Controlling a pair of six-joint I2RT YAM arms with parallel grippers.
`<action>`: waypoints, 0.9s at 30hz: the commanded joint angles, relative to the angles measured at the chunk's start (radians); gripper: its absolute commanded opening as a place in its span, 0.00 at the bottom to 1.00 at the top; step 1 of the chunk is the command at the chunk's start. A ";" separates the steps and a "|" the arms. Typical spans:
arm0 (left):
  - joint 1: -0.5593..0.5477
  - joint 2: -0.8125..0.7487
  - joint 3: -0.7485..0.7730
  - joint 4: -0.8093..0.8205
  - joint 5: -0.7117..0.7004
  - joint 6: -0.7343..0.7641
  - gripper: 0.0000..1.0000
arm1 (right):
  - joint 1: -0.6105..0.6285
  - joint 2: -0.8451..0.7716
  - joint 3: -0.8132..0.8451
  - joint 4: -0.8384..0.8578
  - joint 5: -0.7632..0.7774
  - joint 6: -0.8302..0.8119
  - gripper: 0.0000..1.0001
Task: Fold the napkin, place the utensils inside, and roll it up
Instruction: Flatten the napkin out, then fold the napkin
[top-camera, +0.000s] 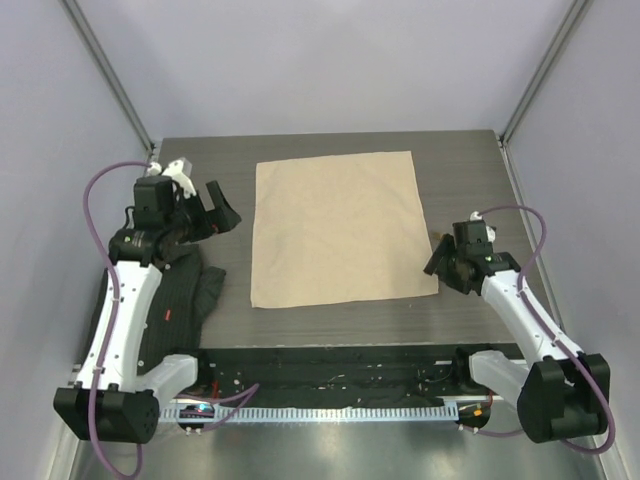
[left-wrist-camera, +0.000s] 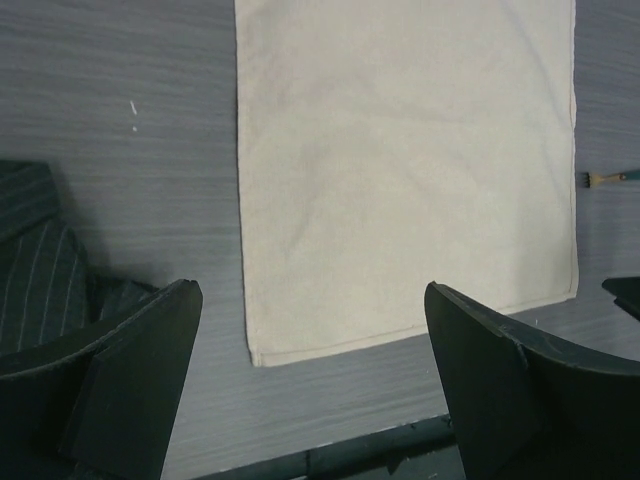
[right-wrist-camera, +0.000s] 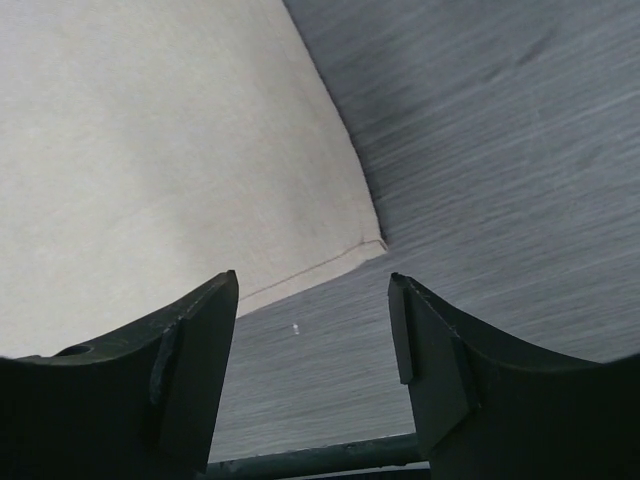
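The beige napkin (top-camera: 340, 228) lies flat and unfolded in the middle of the dark table (top-camera: 330, 145). My left gripper (top-camera: 222, 208) hovers open just off the napkin's left edge, nothing between its fingers. In the left wrist view the gripper (left-wrist-camera: 312, 300) faces the napkin (left-wrist-camera: 400, 170), and a small utensil (left-wrist-camera: 605, 177) with a light tip shows past the right edge. My right gripper (top-camera: 437, 258) is open beside the napkin's near right corner. Its wrist view shows that corner (right-wrist-camera: 365, 240) just ahead of the empty gripper (right-wrist-camera: 312, 285).
A dark ribbed cloth (top-camera: 185, 300) lies crumpled under the left arm at the near left, also in the left wrist view (left-wrist-camera: 40, 270). A black rail (top-camera: 330, 355) runs along the table's near edge. Metal frame posts stand at the back corners.
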 joint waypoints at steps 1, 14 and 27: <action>0.003 0.040 0.054 0.065 -0.019 0.049 1.00 | -0.012 0.022 -0.031 0.002 0.065 0.066 0.66; 0.003 0.045 -0.101 0.199 -0.054 0.073 1.00 | -0.063 0.169 -0.058 0.026 0.080 0.080 0.50; 0.003 0.032 -0.138 0.173 -0.071 0.072 1.00 | -0.064 0.215 -0.062 0.082 0.002 0.092 0.44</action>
